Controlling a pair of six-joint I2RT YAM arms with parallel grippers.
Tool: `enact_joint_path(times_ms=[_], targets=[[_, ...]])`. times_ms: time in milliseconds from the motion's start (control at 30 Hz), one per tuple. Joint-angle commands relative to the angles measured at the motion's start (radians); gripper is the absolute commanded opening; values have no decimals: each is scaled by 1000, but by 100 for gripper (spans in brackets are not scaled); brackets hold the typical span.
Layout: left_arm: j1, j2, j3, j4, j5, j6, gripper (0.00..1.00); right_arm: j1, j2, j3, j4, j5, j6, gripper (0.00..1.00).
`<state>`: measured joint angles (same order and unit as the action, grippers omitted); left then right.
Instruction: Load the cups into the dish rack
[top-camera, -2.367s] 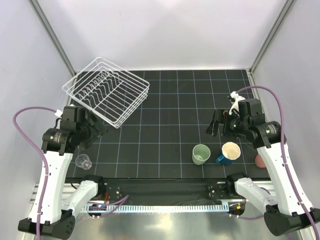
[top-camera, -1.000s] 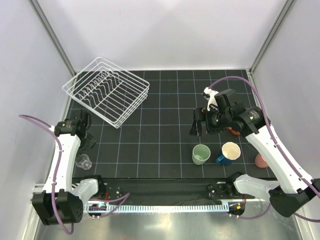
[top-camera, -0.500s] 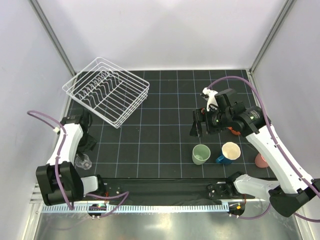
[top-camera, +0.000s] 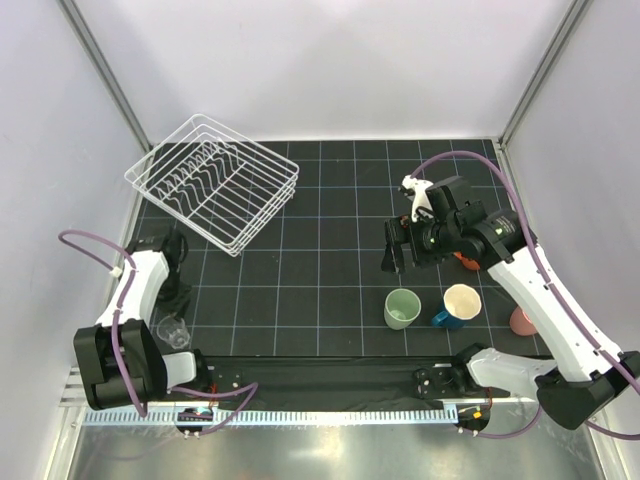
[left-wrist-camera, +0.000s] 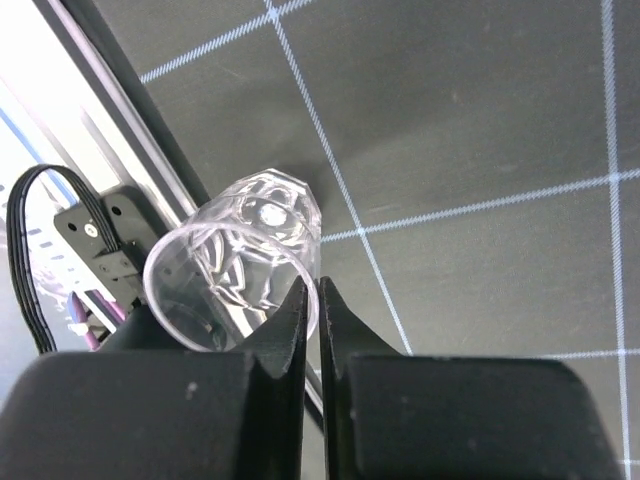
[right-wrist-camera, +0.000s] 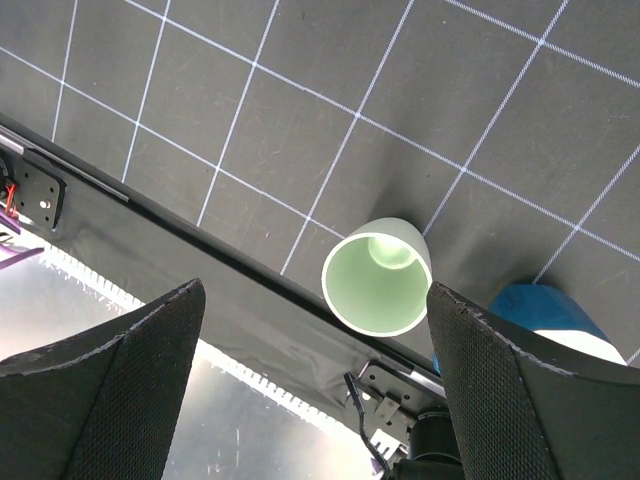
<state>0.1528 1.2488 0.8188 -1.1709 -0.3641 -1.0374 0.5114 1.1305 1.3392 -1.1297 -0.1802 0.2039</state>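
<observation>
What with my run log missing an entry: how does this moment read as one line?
left gripper shut on glass rim | right gripper open by green cup | rack: no cups

The left gripper (left-wrist-camera: 312, 300) hides the near rim of the clear glass (left-wrist-camera: 235, 265) behind its jaws; any pinch is unclear. The right arm (top-camera: 550, 295) half-covers the pink cup (top-camera: 519, 321).

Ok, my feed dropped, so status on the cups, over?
Left end effector shut on clear glass rim. Right end effector open, hovering near green cup. Dish rack empty, nothing blocking.
</observation>
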Motion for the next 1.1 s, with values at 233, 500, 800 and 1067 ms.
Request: enact_joint_path(times_ms=[233,500,800,1067], targets=[[-353,-3,239,-101,-16,-9,0,4,8,-5,41,-5,-9,91],[-792,311,416,53,94,26,0,4,5,-37,58,44,34,91],[-970,534,600,83,135,138,0,4,-70,-144,99,28,144,91],[-969,466,543,146,174,168,22,4,-63,-195,113,11,161,91]])
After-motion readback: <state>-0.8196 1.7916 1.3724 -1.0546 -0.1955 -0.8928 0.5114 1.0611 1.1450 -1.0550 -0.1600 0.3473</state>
